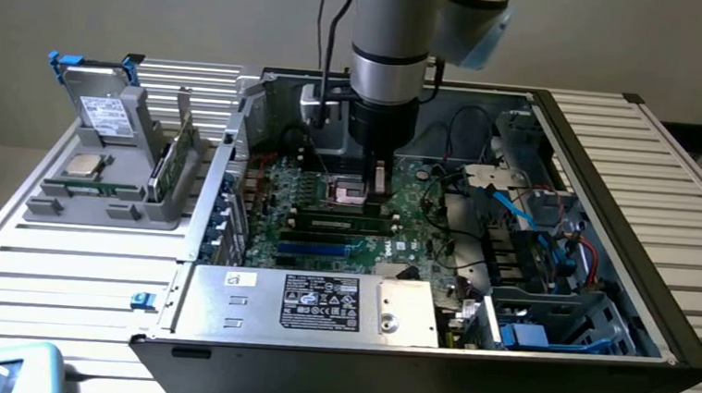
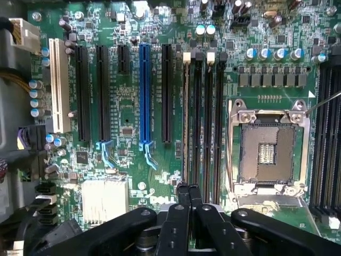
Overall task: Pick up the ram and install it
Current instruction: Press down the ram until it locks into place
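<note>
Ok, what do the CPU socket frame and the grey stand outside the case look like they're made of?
The CPU socket frame looks like bare metal: silvery and shiny, with bright fasteners at its corners. The grey stand looks like matte plastic, going by its even dull grey with no glints, though painted metal can't be ruled out.

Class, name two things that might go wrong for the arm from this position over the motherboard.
1. The tool sits shut right at the ram in its slot. Pressing off-centre might leave one end unseated.
2. The open processor socket lies close beside the slots, so a sideways slip may damage it.
</note>
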`<state>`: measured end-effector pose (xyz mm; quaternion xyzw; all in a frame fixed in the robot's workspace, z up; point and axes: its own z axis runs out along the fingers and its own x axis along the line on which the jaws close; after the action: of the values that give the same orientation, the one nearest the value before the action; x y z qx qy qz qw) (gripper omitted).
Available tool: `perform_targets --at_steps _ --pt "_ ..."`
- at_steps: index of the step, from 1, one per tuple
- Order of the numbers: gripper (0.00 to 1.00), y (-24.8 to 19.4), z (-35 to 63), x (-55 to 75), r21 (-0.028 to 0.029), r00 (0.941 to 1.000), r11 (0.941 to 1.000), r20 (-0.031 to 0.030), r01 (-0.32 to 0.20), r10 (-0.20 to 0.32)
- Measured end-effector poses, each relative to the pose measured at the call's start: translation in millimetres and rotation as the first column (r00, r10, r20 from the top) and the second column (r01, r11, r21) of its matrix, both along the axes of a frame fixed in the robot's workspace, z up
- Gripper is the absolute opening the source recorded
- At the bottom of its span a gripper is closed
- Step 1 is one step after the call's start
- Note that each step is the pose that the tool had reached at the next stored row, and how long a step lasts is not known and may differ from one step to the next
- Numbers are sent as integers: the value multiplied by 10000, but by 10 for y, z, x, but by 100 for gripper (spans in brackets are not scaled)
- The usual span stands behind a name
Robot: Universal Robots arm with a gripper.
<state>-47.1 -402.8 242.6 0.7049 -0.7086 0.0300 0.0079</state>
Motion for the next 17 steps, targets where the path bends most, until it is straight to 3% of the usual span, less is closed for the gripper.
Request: perform_targets --at_steps 5,11,14,17 --pt "11 -1 1 -208 -3 10000 10000 23 0 0" --pt "11 0 -55 -385 0 9997 10000 263 0 0" --pt "11 -1 -94 -410 -2 9995 10000 327 0 0" --pt "11 -1 -103 -421 -3 9995 10000 329 -1 1"
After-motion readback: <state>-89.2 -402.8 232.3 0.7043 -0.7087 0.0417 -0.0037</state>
